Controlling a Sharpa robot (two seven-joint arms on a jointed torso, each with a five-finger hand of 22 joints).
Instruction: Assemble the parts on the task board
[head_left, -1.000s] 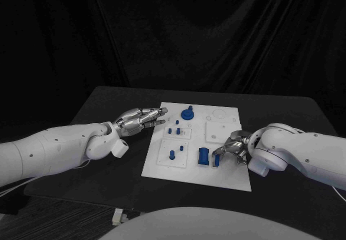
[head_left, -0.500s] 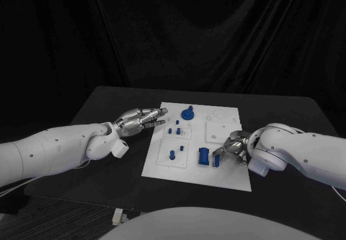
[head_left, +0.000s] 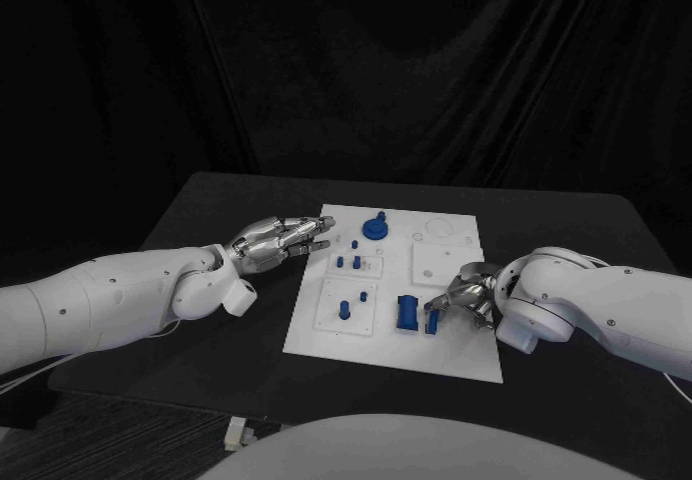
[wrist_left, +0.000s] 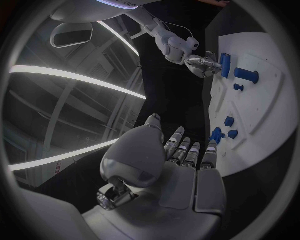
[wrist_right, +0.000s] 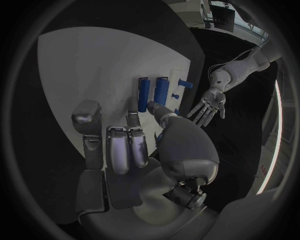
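The white task board (head_left: 450, 345) lies mid-table with several blue parts on it. A round knob (head_left: 375, 228) stands at its far end, and small pegs (head_left: 348, 262) stand nearer. A wide block (head_left: 408, 313) and a narrow bar (head_left: 433, 321) lie side by side near the front. My right hand (head_left: 469, 296) rests on the board beside that bar. In the right wrist view its fingers (wrist_right: 119, 145) are curled in, and the thumb tip touches the end of the narrow bar (wrist_right: 144, 94). My left hand (head_left: 281, 240) hovers at the board's left edge, fingers straight and apart, holding nothing.
Raised white square plates (head_left: 437, 262) sit on both halves of the board. Bare black table (head_left: 231, 340) lies left of the board under my left arm. The table's front edge runs close below the board.
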